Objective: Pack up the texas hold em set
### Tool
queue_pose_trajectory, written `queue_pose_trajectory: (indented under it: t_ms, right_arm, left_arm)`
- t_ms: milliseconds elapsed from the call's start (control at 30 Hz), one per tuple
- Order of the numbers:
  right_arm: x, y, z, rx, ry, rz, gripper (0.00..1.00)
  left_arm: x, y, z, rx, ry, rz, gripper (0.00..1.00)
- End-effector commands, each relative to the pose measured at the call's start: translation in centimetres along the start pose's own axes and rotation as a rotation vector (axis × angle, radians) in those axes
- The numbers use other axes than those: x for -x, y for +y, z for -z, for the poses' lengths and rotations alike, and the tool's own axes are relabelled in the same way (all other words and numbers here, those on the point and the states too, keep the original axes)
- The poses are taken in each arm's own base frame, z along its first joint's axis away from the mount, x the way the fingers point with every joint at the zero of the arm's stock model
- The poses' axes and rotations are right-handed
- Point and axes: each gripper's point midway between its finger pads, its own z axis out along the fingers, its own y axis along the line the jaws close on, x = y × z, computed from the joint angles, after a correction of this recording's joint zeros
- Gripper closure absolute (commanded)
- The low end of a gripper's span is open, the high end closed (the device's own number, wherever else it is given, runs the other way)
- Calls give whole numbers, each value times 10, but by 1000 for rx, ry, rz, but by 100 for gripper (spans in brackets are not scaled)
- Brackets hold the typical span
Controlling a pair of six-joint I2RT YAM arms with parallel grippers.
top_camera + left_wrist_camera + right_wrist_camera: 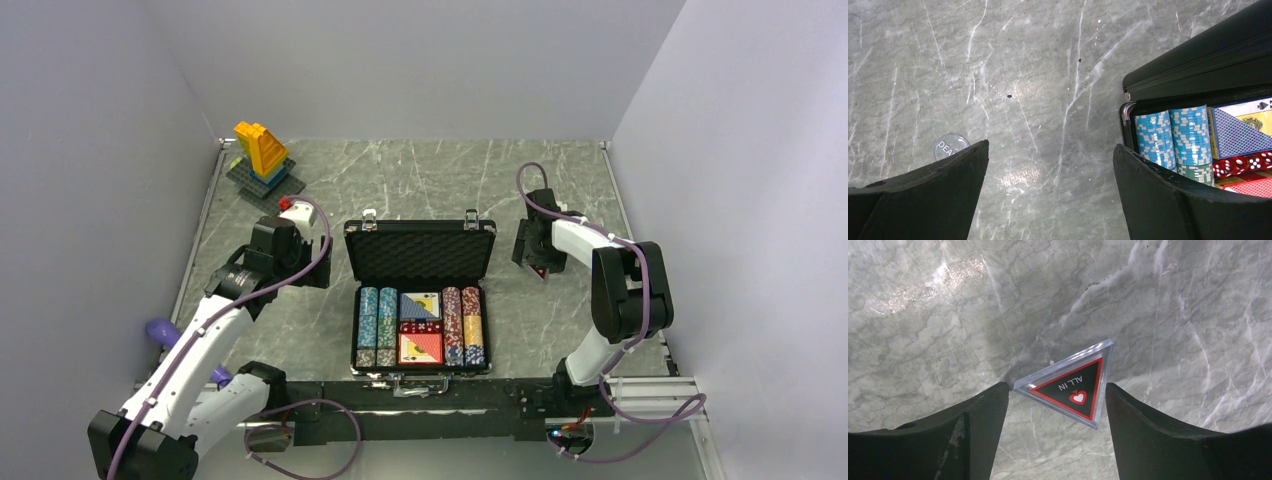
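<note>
Right wrist view is showing the right gripper standing with its fingers apart around the clear ALL IN marker, a triangle with one corner touching the left finger and its opposite edge lying right at the other finger. Whether the fingers are pinching it or only bracketing it, I cannot tell. The marker is sitting tilted over the marble table, to the right of the case and level with its raised lid. The case is lying open, with the chip rows, the two card decks and the red dice all sitting in its tray. To the left of the case the left gripper is hanging wide open with nothing between its fingers, and the round dealer button is lying flat just outside the finger farther from the case. Judging from this, the loose pieces are being gathered and the marker pick is the step in hand. Next the fingers need to be squeezing firmly on the slick edges, lifting, then carrying the marker toward the case without clipping the lid. The left gripper would need to be shifting away from the case to straddle the button
</note>
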Motion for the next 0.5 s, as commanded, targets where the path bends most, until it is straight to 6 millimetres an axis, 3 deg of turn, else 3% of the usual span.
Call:
queue_pose_trajectory:
  t_ms: [0, 267, 467]
  right_arm:
    - [-27, -12, -7, -65, 101, 5, 26]
    - [-38, -17, -9, -80, 133, -4, 27]
    - [-37, -16, -7, -75, 121, -11, 39]
  left_arm:
    - [9, 0, 3, -6, -35, 5, 2]
    - [10, 0, 5, -2, -42, 8, 2]
    - [11, 1, 5, -1, -45, 9, 2]
